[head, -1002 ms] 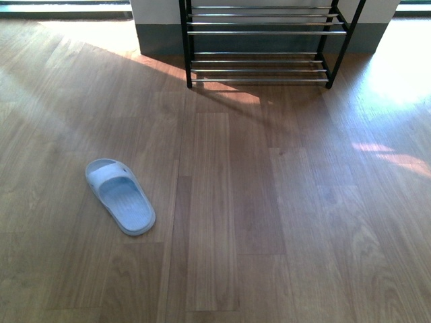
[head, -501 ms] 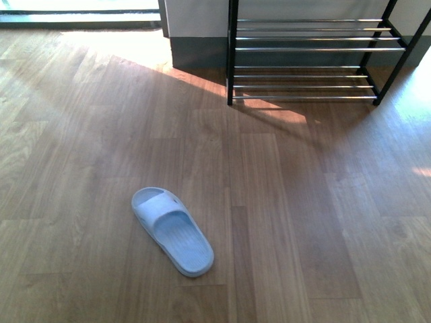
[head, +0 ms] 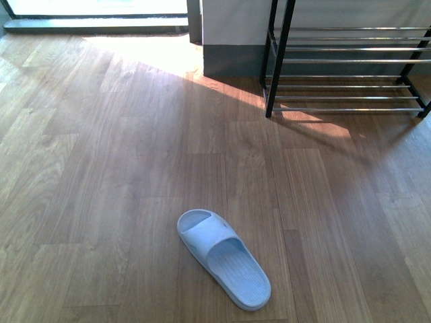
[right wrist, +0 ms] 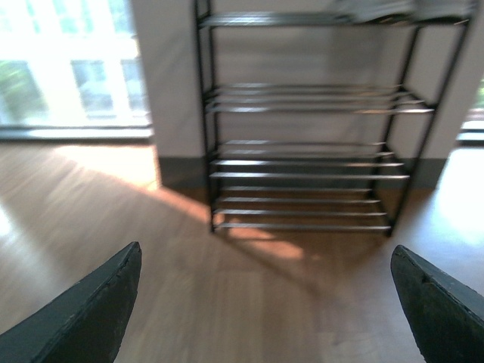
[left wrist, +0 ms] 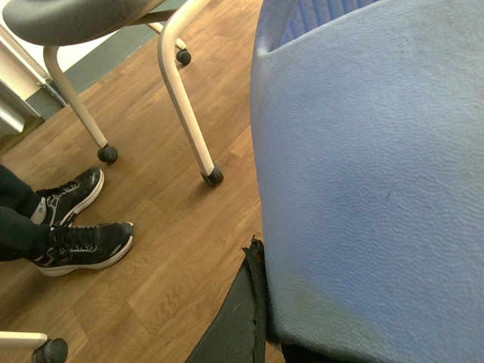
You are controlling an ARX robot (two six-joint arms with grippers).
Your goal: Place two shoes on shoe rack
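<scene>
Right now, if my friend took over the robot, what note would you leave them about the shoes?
Right gripper: open, holding nothing, facing the shoe rack.
Left gripper: a blue rubbery surface fills its camera, maybe a shoe. Its grip is closed.
One slipper lies on the floor, well short of the rack.
Done: no shoe clearly placed yet. The rack's top shelf is too blurred to tell.
Left: pick up the slipper and put two shoes on the rack.
</scene>
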